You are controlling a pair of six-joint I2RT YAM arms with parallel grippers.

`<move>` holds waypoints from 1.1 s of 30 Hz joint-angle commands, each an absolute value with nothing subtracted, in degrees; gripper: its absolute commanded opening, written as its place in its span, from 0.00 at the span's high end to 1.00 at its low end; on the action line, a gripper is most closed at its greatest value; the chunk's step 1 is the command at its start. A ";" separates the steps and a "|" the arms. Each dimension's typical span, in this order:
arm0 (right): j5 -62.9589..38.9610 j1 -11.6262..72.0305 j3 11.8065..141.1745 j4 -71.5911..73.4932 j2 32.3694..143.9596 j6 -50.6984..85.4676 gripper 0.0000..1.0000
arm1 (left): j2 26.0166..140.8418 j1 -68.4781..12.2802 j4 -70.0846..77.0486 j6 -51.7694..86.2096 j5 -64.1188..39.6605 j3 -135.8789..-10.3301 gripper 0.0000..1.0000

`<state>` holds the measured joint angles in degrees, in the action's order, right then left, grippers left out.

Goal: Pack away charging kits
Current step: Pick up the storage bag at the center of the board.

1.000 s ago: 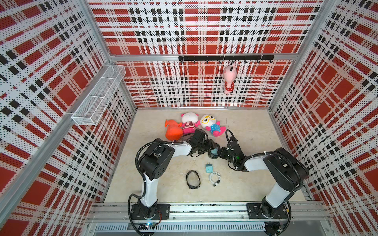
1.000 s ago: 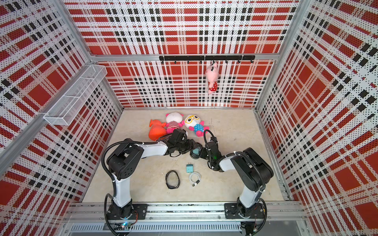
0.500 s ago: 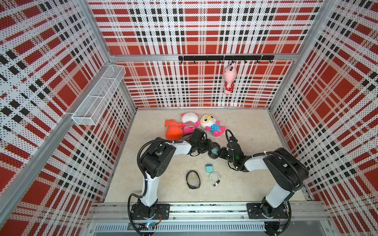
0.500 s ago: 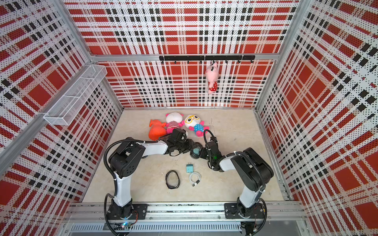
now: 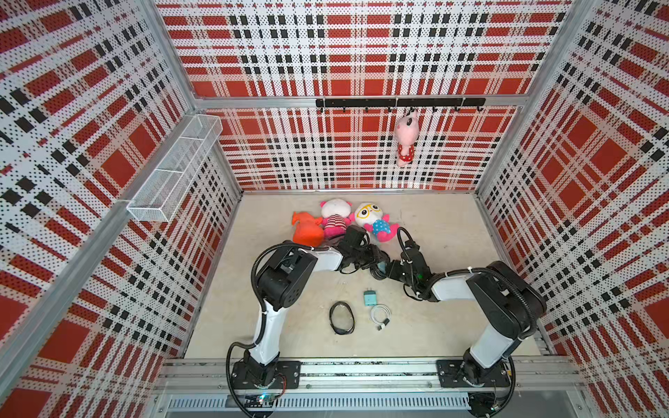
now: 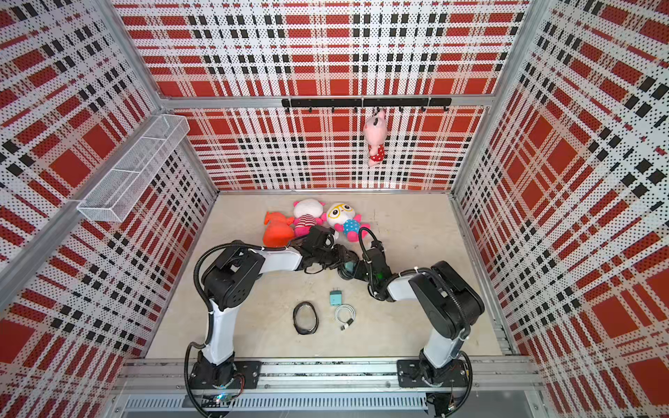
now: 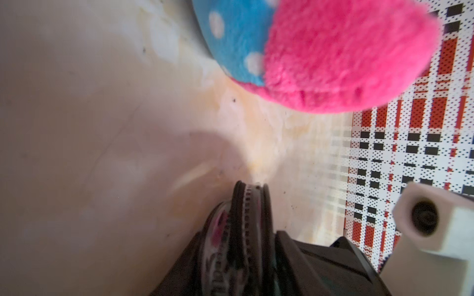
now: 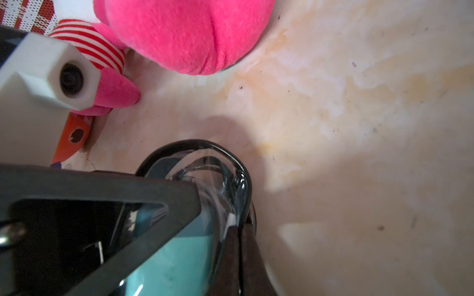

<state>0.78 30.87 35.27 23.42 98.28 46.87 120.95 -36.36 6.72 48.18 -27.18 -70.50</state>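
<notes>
Though tiny, teal cube adapter [image 5: 370,299] beside coiled white cable [image 5: 380,314]

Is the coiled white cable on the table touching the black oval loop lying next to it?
Apart. Both top views show a strip of bare table between the coiled white cable and the black oval loop.
</notes>
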 commanded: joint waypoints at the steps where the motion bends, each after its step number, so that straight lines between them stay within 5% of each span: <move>1: 2.07 30.61 35.33 16.16 99.40 45.44 1.00 | 124.27 -37.11 0.35 46.85 -27.33 -70.09 0.61; 15: 0.97 30.59 34.86 16.71 97.39 44.71 1.00 | 125.74 -37.01 0.28 46.14 -28.63 -71.18 0.86; 25: 2.18 30.60 30.21 14.85 83.88 43.98 0.60 | 117.88 -36.72 9.95 46.50 -27.22 -66.64 1.00; 33: 4.00 30.59 19.99 23.31 67.27 43.69 0.30 | 105.35 -38.24 16.69 44.74 -16.45 -60.89 1.00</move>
<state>2.13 30.83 22.09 19.20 71.72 44.14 111.39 -37.06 11.25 46.37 -21.76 -61.71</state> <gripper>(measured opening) 0.681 0.346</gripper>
